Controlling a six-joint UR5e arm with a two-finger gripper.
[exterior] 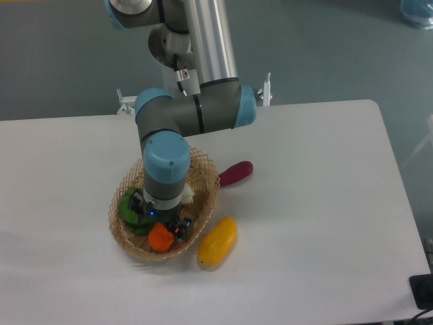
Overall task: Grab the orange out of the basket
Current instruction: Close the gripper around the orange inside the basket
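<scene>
Down low, pincer (161, 227) apparently straddling orange (160, 238), near basket (206, 196) front rim

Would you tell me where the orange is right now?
The orange lies in the basket's near end, under the gripper, between the green item and yellow fruit.

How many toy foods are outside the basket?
2: the yellow fruit touching the basket at its front right, and the dark red piece behind it. The arm could hide others.

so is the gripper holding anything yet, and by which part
Nothing yet. The gripper is down over the orange in the basket, hiding its top; the fingers have not closed on it.
</scene>
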